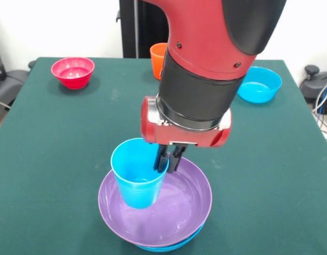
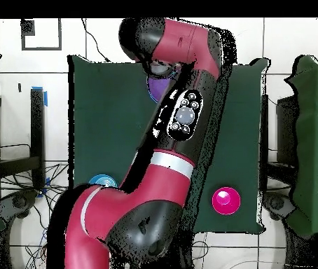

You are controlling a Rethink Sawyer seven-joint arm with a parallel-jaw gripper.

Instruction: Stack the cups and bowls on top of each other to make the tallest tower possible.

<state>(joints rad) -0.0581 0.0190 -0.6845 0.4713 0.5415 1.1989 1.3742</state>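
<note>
In the front view my gripper [image 1: 168,159] is shut on the right rim of the light blue cup [image 1: 136,180], with one finger inside the cup and one outside. The cup hangs slightly tilted over the purple bowl [image 1: 182,212], which sits nested on a blue bowl [image 1: 169,247] at the table's near edge. I cannot tell whether the cup's base touches the purple bowl. In the overhead view the arm hides the gripper and cup. Only a part of the purple bowl [image 2: 157,90] shows there.
An orange cup [image 1: 156,55] stands at the far middle, partly behind the arm. A pink-red bowl [image 1: 73,71] sits far left and a second blue bowl [image 1: 259,84] far right. The overhead view shows the pink bowl [image 2: 226,200] and the blue bowl [image 2: 100,181] near the robot's base.
</note>
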